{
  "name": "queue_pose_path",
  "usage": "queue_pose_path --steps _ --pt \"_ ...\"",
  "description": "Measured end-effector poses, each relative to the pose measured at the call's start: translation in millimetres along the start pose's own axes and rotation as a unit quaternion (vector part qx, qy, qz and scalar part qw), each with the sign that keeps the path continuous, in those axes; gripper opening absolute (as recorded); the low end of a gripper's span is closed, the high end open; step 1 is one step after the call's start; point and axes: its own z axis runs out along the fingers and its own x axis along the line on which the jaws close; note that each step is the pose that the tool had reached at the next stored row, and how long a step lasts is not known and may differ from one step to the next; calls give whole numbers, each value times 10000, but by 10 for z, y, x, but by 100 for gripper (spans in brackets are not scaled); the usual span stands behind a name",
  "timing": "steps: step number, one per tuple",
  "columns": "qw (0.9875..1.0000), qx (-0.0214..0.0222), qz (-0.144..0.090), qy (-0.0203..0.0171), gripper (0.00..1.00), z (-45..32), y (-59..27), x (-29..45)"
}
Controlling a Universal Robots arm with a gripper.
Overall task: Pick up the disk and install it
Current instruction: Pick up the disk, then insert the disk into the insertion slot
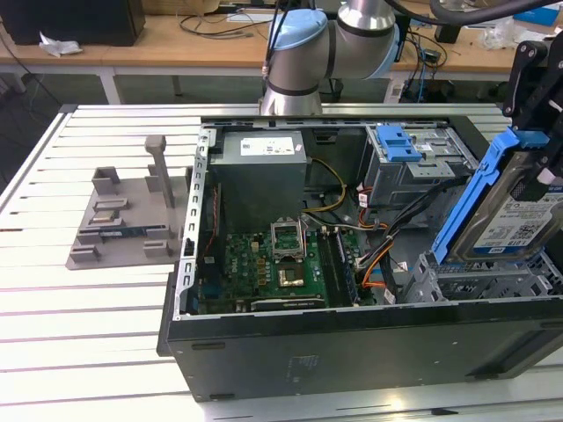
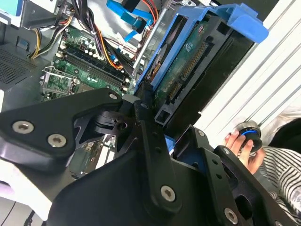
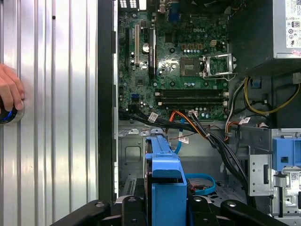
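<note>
The claw point(image 1: 538, 145) grips the disk point(image 1: 519, 220), holding it tilted above the open computer case point(image 1: 352, 347) at the exterior view's right. Stiff, dense and shock-sensitive, it looks best held by its blue carrier point(image 1: 479, 189), not its circuit board point(image 2: 184, 70).

An open computer case point(image 1: 264, 338) lies on its side on the slatted metal worktop point(image 1: 88, 334). Inside it, a green motherboard point(image 1: 264, 264) sits just beside a grey power supply point(image 1: 259, 176), with orange and black cables point(image 1: 378, 264) running toward a metal drive cage point(image 1: 400, 180) topped by a blue latch point(image 1: 396, 141). A grey fixture point(image 1: 123, 220) stands at the exterior view's left of the case.
</note>
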Motion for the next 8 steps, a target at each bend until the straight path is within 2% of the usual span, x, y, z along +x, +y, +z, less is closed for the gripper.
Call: queue_pose_path --steps 3,5,8 --pt "10000 0 0 0 36 2 0 0" --pt "10000 0 0 0 36 51 -2 0" --pt "10000 0 0 0 36 81 -2 -1"
